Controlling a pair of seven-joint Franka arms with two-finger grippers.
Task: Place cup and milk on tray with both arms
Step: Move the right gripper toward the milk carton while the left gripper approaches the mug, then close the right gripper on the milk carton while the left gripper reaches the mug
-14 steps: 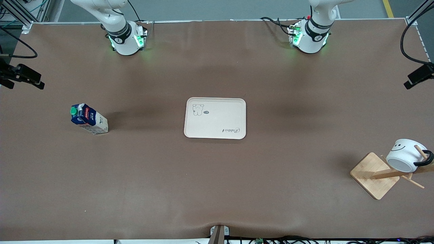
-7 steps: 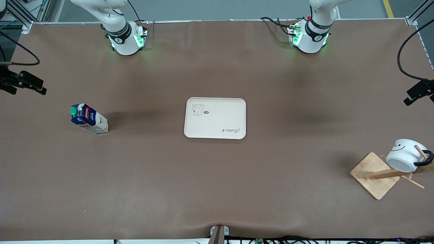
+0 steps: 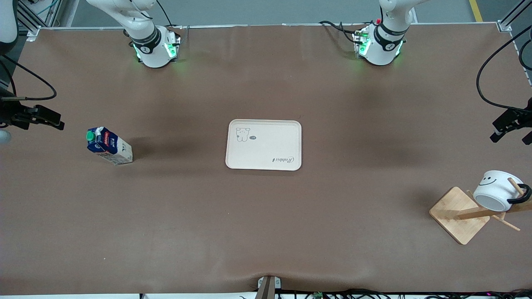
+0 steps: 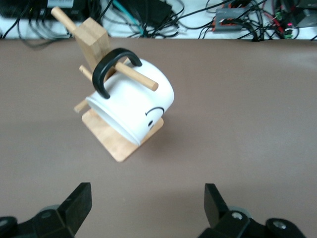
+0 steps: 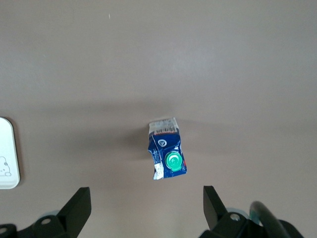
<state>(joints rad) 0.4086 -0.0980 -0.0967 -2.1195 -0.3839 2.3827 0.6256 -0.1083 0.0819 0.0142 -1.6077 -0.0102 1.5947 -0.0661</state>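
The left gripper (image 4: 143, 208) hung with its fingers spread wide and empty over the left arm's end of the table, and the right gripper (image 5: 143, 208), likewise spread and empty, hung over the right arm's end. Nothing was done yet: the tray (image 3: 263, 144) lay bare mid-table, the milk (image 3: 109, 145) stood well apart from it, and the cup (image 3: 497, 189) hung by its handle on a wooden rack (image 3: 461, 214). The rack's peg, threaded through the handle, looked the one obstacle.

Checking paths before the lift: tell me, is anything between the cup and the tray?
Nothing visible on the table lies between the cup and the tray. But the cup hangs by its handle on a wooden rack peg.
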